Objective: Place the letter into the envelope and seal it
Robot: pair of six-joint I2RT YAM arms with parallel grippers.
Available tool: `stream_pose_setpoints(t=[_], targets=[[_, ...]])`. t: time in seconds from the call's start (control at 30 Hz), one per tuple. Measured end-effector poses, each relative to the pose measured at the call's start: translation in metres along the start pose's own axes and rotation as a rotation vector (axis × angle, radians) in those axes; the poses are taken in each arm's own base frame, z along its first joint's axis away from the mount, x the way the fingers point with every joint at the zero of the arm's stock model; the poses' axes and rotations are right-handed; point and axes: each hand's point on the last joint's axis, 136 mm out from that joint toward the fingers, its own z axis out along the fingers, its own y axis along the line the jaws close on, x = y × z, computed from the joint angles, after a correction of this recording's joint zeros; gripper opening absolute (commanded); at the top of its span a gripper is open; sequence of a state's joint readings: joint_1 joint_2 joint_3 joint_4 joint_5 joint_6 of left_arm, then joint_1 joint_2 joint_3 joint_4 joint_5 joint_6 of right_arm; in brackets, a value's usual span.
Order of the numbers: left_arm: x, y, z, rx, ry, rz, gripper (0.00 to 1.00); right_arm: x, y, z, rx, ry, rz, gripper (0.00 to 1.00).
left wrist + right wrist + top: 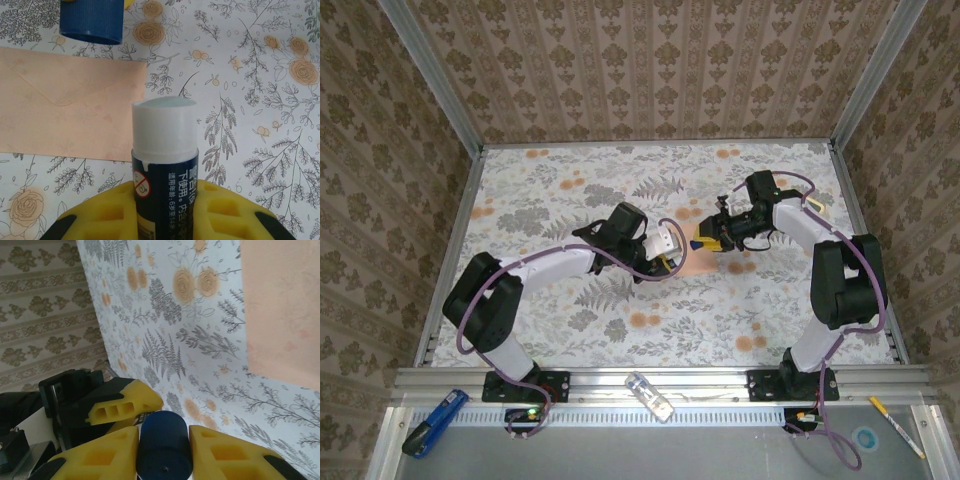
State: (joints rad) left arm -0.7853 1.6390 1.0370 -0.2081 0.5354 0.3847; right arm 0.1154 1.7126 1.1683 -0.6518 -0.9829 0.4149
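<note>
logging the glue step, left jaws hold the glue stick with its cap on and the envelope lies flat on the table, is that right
Not quite. The glue stick in the left jaws is uncapped: the left wrist view shows its white top bare. The blue cap is off and sits between the right jaws. The rest holds: the envelope lies flat on the table.

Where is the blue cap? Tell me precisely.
In the right wrist view, the blue cap is clamped in the right end effector, held in the air above the envelope lying on the table.
</note>
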Motion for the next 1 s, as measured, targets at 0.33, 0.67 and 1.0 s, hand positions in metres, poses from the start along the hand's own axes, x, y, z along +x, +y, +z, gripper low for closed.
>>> stream_pose_setpoints(t=[0.33,0.67,1.0], targets=[[-0.002,0.001,0.0,0.006,0.013,0.012,0.0,0.017,0.004,0.0,-0.049,0.033,0.012,0.31],[-0.006,0.002,-0.001,0.005,0.01,0.021,0.0,0.023,0.008,0.006,-0.066,0.053,0.001,0.31],[-0.004,0.003,0.002,0.011,0.02,0.015,0.0,0.026,0.015,0.014,-0.075,0.068,-0.014,0.31]])
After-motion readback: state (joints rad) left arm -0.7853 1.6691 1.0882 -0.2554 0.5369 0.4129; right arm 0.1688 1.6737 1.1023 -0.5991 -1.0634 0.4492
